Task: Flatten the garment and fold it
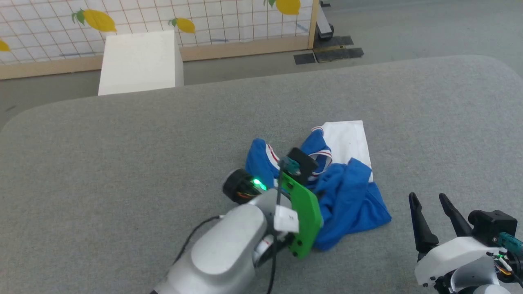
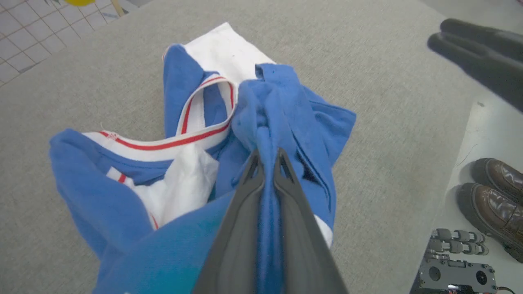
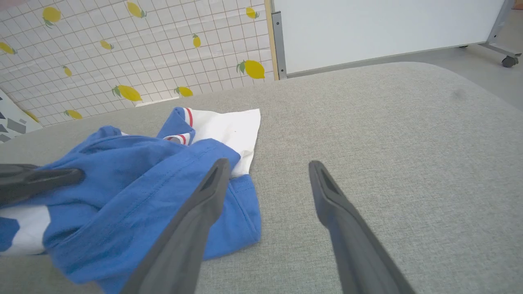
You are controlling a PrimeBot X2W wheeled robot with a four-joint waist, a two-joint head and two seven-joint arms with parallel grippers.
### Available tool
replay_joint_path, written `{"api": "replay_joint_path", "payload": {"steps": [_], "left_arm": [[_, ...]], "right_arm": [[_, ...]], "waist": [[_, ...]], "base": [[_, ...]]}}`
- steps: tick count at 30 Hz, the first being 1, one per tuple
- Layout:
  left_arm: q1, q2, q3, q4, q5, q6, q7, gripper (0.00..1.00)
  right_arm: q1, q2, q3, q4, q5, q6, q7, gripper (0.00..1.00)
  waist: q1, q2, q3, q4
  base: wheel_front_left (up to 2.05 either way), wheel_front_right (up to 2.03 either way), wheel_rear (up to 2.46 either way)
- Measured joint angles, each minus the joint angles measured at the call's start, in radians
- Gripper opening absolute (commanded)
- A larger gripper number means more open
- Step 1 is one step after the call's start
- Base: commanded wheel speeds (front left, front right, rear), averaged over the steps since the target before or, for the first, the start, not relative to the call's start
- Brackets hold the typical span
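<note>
Crumpled blue garment [image 1: 347,196] on the grey table [image 1: 122,163]; left hand [image 2: 266,157] pinches a fold at its middle, right hand [image 1: 428,197] spread empty beside it. Flattening and folding remain.

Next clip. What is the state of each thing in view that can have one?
garment: crumpled in a heap on the grey table, not flattened, not folded; one white sleeve lies flat.
left gripper: fingers shut on a bunch of blue fabric.
right gripper: fingers open, empty, beside the garment.
left wrist light: lit green.
</note>
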Motion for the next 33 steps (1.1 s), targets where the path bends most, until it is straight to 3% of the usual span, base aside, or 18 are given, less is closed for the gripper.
{"api": "replay_joint_path", "payload": {"steps": [3,8,9,10,15,23,28,33], "left_arm": [[0.029,0.015,-0.051,-0.077,-0.025,-0.011,-0.020,0.00],[0.157,0.114,-0.165,-0.170,-0.094,-0.012,0.069,0.00],[0.184,0.137,-0.184,-0.179,-0.114,-0.012,0.094,0.35],[0.202,0.155,-0.196,-0.187,-0.120,-0.012,0.104,1.00],[0.248,0.187,-0.189,-0.232,-0.129,-0.001,0.059,1.00],[0.205,0.144,-0.050,-0.270,-0.055,0.150,-0.198,1.00],[0.130,0.087,-0.030,-0.168,-0.057,0.165,-0.191,1.00],[0.052,0.054,-0.040,0.019,-0.076,0.162,-0.071,1.00]], "right_arm": [[0.002,0.000,-0.001,-0.002,-0.002,0.000,0.003,1.00],[0.016,0.000,-0.010,-0.015,-0.006,0.000,0.014,1.00],[0.019,0.000,-0.011,-0.017,-0.006,0.000,0.015,1.00],[0.021,0.000,-0.012,-0.018,-0.007,0.000,0.015,1.00],[0.027,0.000,-0.011,-0.025,-0.007,0.000,0.023,1.00],[0.027,0.000,-0.010,-0.035,-0.007,0.000,0.023,1.00],[0.025,0.000,-0.011,-0.036,-0.006,0.000,0.023,1.00],[0.006,0.000,0.001,-0.031,0.002,0.000,0.012,1.00]], "waist": [[0.0000,0.0000,-0.016,0.008],[0.0000,0.0000,-0.039,0.026],[0.0000,0.0000,-0.042,0.032],[0.0000,0.0000,-0.043,0.036],[0.0000,0.0000,-0.048,0.058],[0.0000,0.0000,-0.036,0.069],[0.0000,0.0000,-0.019,0.064],[0.0000,0.0000,0.001,0.033]], "base": [[0.00,0.00,0.00],[0.00,0.00,0.00],[0.00,0.00,0.00],[0.00,0.00,0.00],[0.00,0.00,0.00],[0.00,0.00,0.00],[0.00,0.00,0.00],[0.00,0.00,0.00]]}}
